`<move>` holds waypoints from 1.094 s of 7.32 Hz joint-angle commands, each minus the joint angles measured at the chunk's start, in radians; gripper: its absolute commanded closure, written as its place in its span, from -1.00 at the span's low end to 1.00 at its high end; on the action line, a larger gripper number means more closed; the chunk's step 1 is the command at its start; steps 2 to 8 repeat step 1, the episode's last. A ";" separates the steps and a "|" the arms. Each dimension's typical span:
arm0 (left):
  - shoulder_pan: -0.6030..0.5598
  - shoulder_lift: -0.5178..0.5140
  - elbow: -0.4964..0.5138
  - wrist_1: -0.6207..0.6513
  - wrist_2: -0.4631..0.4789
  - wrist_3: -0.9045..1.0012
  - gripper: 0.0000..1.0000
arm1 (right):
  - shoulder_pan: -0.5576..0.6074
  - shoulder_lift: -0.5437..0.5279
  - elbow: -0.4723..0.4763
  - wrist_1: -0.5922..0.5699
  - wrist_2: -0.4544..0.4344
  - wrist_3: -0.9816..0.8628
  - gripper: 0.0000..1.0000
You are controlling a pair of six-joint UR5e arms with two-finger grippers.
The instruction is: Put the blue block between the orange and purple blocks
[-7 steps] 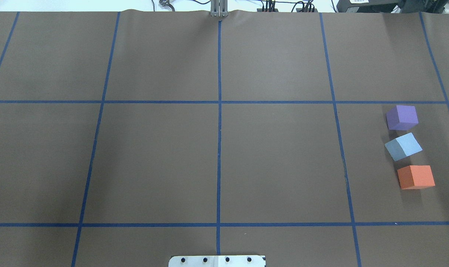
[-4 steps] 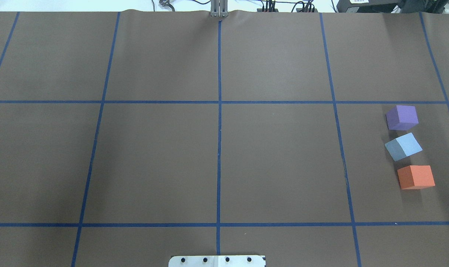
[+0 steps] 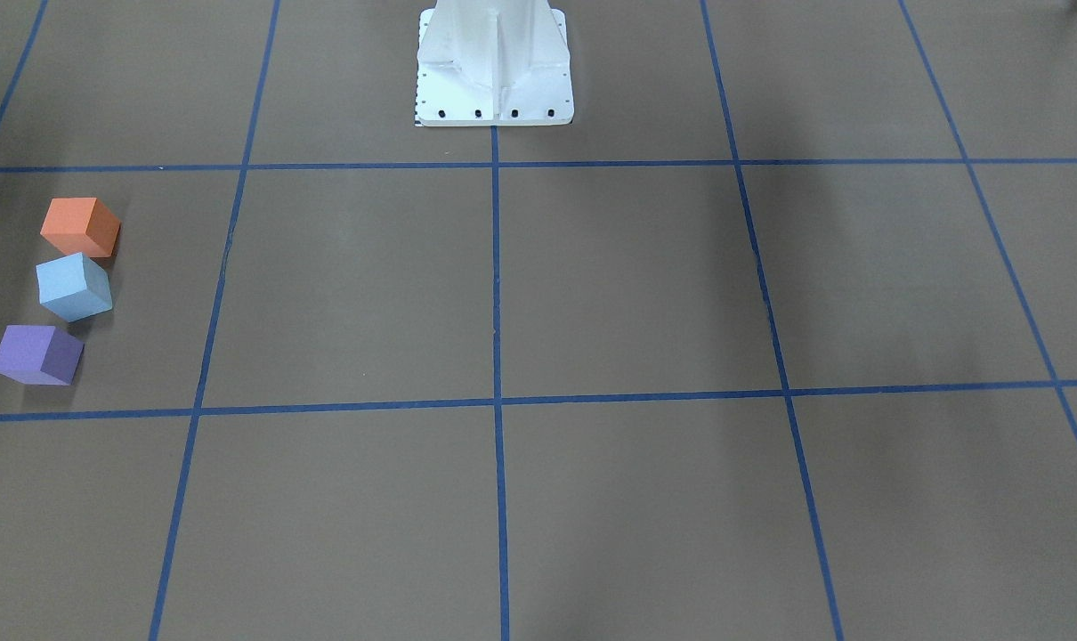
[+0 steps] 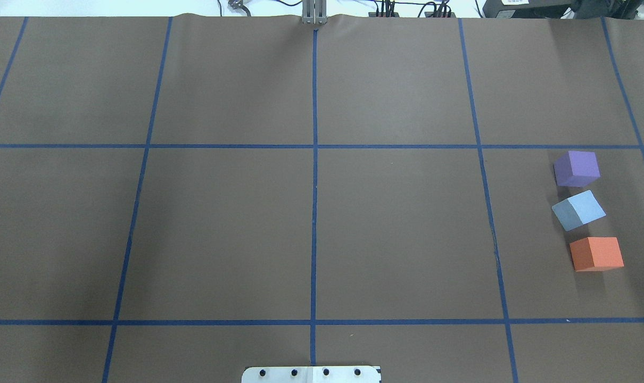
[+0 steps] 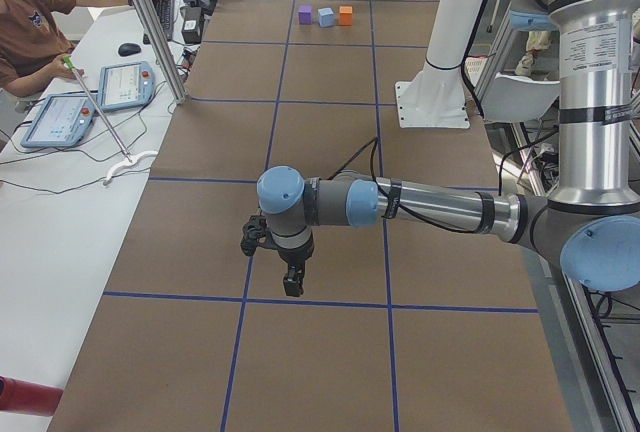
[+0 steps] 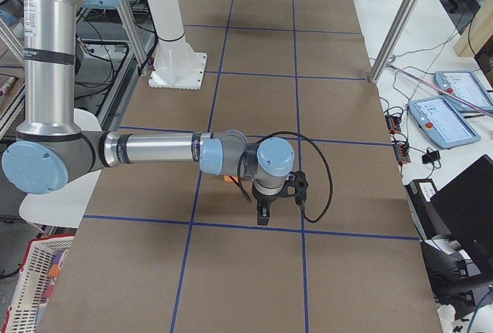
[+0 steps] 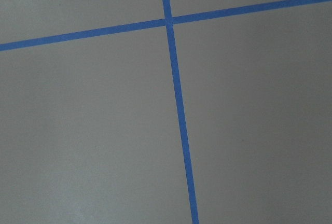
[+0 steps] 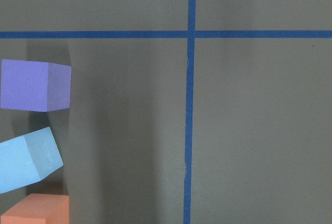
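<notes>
Sitting between the purple block [image 4: 577, 168] and the orange block [image 4: 596, 254], the blue block [image 4: 578, 210] is already placed, turned a little askew and close to both. As I judge it, the task is done and nothing is left but to stay clear.

Both arms reach out low and level over the desk [image 4: 396, 229], wrists bent so each claw points down. The right claw [image 6: 263, 211] hangs above the desk with the row just off to its side. The left claw [image 5: 292, 280] is well apart from the blocks. Whether either claw's fingers are apart or together, I cannot tell.
</notes>
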 commanded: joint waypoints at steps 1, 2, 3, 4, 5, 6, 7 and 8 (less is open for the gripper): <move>0.000 0.000 0.000 0.000 0.002 0.000 -1.00 | 0.000 0.000 0.000 0.001 -0.002 0.000 -1.00; 0.000 0.000 0.000 0.000 0.002 0.000 -1.00 | 0.000 0.000 0.000 0.001 -0.002 0.000 -1.00; 0.000 0.000 0.000 0.000 0.002 0.000 -1.00 | 0.000 0.000 0.000 0.001 -0.002 0.000 -1.00; 0.000 0.000 0.000 0.000 0.002 0.000 -1.00 | 0.000 0.000 0.000 0.001 -0.002 0.000 -1.00; 0.000 0.000 0.000 0.000 0.002 0.000 -1.00 | 0.000 0.000 0.000 0.001 -0.002 0.000 -1.00; 0.000 0.000 0.000 0.000 0.002 0.000 -1.00 | 0.000 0.000 0.000 0.001 -0.002 0.000 -1.00; 0.000 0.000 0.000 0.000 0.002 0.000 -1.00 | 0.000 0.000 0.000 0.001 -0.002 0.000 -1.00; 0.000 0.000 0.000 0.000 0.002 0.000 -1.00 | 0.000 0.000 0.000 0.001 -0.002 0.000 -1.00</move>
